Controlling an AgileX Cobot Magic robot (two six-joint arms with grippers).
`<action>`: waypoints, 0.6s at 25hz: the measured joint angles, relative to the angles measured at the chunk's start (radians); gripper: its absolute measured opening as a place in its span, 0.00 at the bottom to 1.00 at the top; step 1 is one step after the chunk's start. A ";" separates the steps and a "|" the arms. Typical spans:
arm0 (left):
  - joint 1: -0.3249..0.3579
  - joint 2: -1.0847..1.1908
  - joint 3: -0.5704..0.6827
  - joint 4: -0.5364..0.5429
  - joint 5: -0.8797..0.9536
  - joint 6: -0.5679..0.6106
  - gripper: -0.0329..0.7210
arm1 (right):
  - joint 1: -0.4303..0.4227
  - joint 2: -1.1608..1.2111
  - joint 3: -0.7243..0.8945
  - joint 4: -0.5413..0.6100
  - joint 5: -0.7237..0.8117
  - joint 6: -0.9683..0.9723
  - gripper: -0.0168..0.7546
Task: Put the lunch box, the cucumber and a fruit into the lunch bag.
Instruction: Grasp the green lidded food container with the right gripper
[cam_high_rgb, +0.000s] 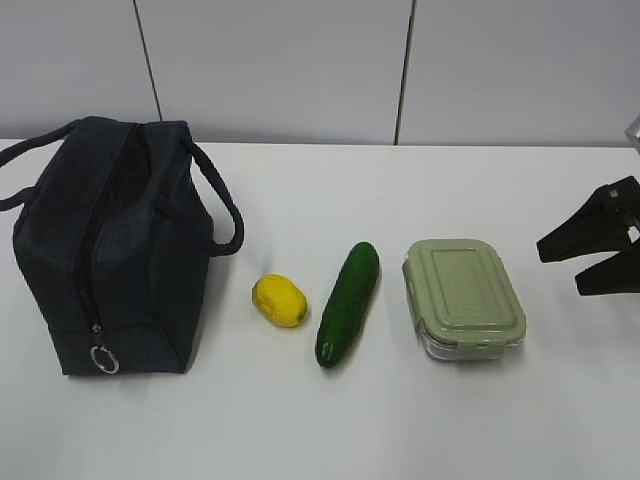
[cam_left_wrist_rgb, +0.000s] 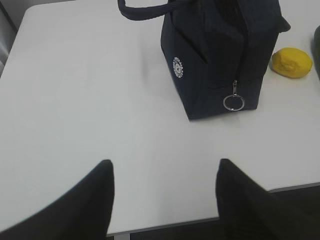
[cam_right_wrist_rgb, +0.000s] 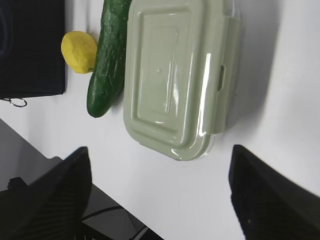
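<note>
- Exterior view: white table (cam_high_rgb: 400, 420). The lunch bag (cam_high_rgb: 110, 250) stands upright at far left, zipper closed down its near end, ring pull (cam_high_rgb: 104, 359) hanging near the bottom, loop handles out to both sides.
- Right of the bag, in a row and not touching each other: the fruit (cam_high_rgb: 280, 300), the cucumber (cam_high_rgb: 349, 303) lying slanted with its blunt end toward the camera, then the lunch box (cam_high_rgb: 465, 298) with lid on.
- My right gripper (cam_high_rgb: 600, 258) is at the right edge, clear of the lunch box, jaws spread, nothing between them. My left gripper is out of this view.
- Left wrist view: my left gripper (cam_left_wrist_rgb: 162, 192) sits high over bare table near the front edge, fingers apart, holding nothing. Bag ahead with round white logo (cam_left_wrist_rgb: 177, 67) on its side; fruit just beyond the bag's right corner.
- Right wrist view: my right gripper (cam_right_wrist_rgb: 160, 195) is wide open and empty, lunch box ahead between the finger lines, untouched. Cucumber just beside the box, fruit beyond it, bag corner at left.
</note>
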 joint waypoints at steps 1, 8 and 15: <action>0.000 0.000 0.000 0.000 0.000 0.000 0.64 | 0.000 0.011 0.000 0.002 -0.007 0.000 0.86; 0.000 0.000 0.000 0.000 0.000 0.000 0.64 | 0.000 0.148 -0.090 0.002 0.021 0.000 0.86; 0.000 0.000 0.000 0.000 0.000 0.000 0.64 | 0.000 0.273 -0.209 0.010 0.021 0.002 0.83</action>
